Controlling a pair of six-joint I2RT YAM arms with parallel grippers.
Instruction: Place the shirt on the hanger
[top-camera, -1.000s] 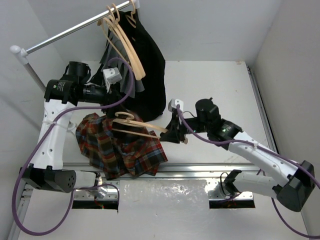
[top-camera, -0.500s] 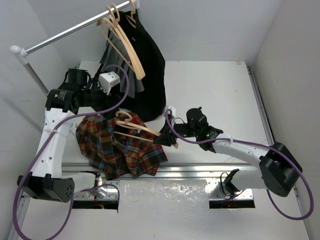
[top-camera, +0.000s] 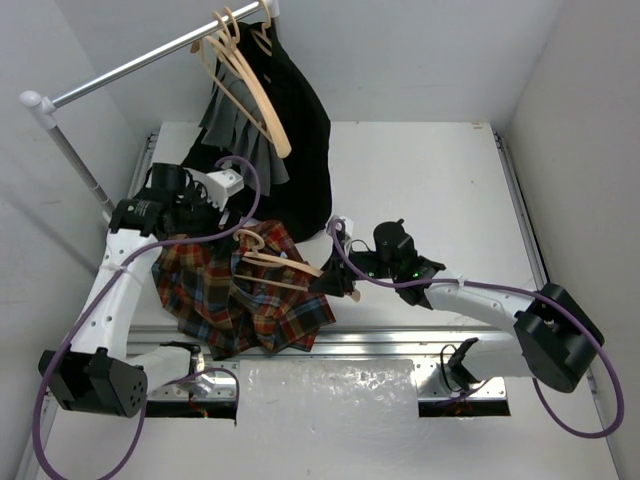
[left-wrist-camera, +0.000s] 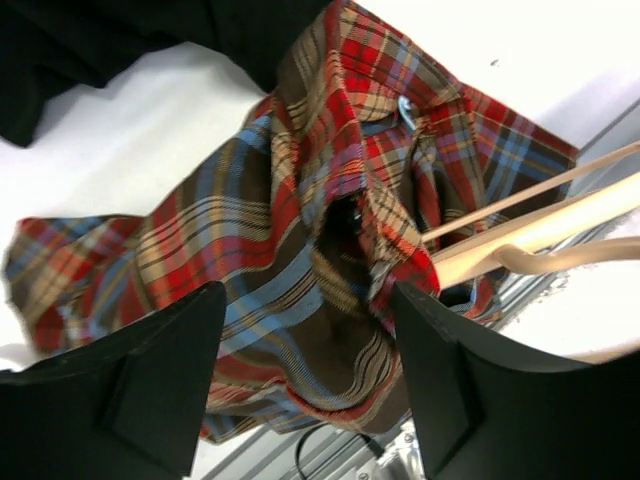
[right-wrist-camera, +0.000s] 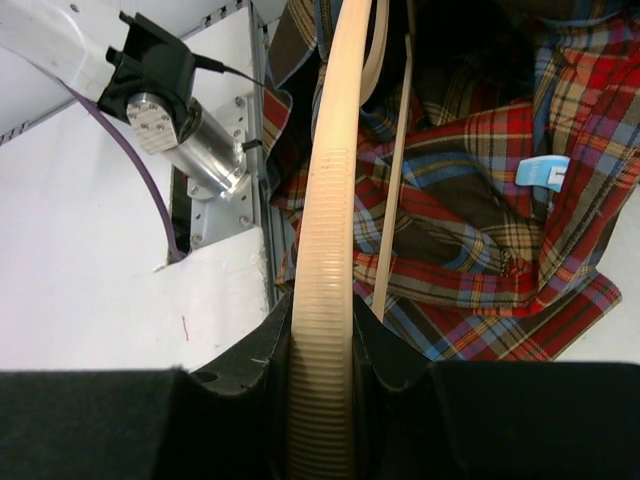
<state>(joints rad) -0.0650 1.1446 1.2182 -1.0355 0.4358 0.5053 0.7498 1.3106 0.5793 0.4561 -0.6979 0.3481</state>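
Observation:
The plaid shirt (top-camera: 225, 295) lies crumpled on the table near the front rail, collar side towards the hanger (top-camera: 283, 264). That pale tan hanger rests on the shirt's upper folds. My right gripper (top-camera: 338, 282) is shut on the end of one hanger arm (right-wrist-camera: 325, 250), whose ribbed surface runs straight between the jaws (right-wrist-camera: 322, 400). My left gripper (top-camera: 200, 222) hovers just over the shirt's upper left part. Its jaws stand wide apart in the left wrist view (left-wrist-camera: 305, 370), with plaid fabric (left-wrist-camera: 270, 250) below them and nothing pinched. The hanger's hook (left-wrist-camera: 560, 255) shows at the right there.
A rail (top-camera: 130, 65) on a pole (top-camera: 60, 130) crosses the back left, carrying several tan hangers (top-camera: 245, 85), a black garment (top-camera: 300, 140) and a grey one (top-camera: 225, 130). A metal rail (top-camera: 380, 340) runs along the near table edge. Walls close in on both sides.
My left arm has come down and forward over the shirt, its jaws closing a little. My right gripper lowered the hanger over the shirt, then held still.

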